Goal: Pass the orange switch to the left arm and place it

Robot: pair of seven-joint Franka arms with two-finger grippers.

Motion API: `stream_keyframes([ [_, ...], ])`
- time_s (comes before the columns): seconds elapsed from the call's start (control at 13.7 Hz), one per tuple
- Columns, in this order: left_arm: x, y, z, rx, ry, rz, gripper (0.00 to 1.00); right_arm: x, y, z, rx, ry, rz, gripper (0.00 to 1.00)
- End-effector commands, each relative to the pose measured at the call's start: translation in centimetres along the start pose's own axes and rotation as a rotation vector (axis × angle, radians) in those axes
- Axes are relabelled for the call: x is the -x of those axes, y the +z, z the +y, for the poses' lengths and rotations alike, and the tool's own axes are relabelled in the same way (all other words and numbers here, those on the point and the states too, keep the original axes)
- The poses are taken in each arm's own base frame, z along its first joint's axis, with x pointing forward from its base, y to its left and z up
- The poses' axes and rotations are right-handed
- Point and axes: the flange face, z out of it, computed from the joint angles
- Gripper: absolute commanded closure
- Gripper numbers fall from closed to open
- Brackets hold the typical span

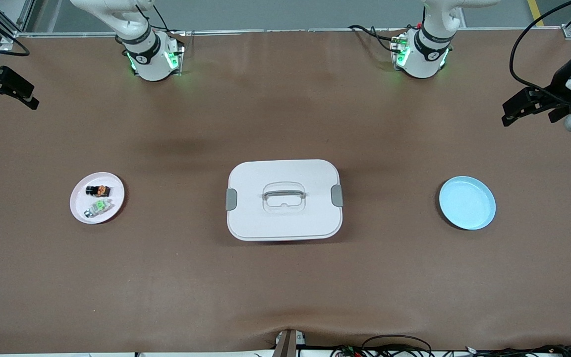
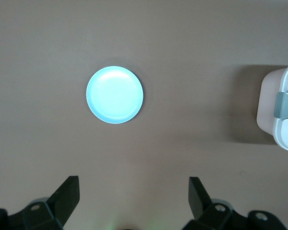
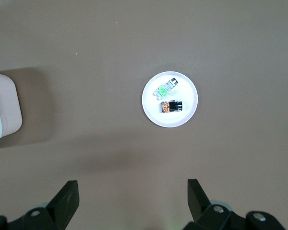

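Both arms wait high, left gripper [image 2: 134, 201] and right gripper [image 3: 133, 201] wide and empty, the orange switch [image 1: 98, 190] untouched on its white plate [image 1: 80, 210]; the right gripper's descent there seemingly comes next.

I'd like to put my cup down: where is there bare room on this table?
Bare brown strips lie between the box and the pink plate, and between the box and the blue plate. The pink plate is crowded: two small parts.
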Motion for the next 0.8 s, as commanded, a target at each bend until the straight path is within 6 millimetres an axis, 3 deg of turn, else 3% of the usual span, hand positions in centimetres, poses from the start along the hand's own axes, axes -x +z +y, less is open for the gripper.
stream_keyframes([
  [0.0,0.2,-1.0,-0.2,0.012,0.010,0.001,0.00,-0.2,-0.4,0.2,-0.010,0.006,-0.005,0.00],
  [0.22,0.4,-1.9,-0.8,0.014,-0.001,0.003,0.00,-0.2,-0.5,0.2,-0.010,0.006,-0.003,0.00],
  [0.44,0.2,-1.2,-0.9,0.009,-0.011,-0.025,0.00,-0.3,-0.4,0.2,-0.010,0.006,-0.006,0.00],
  [0.73,0.4,-0.8,-0.9,0.000,-0.018,-0.040,0.00,-0.9,1.8,0.4,-0.006,-0.004,-0.058,0.00],
])
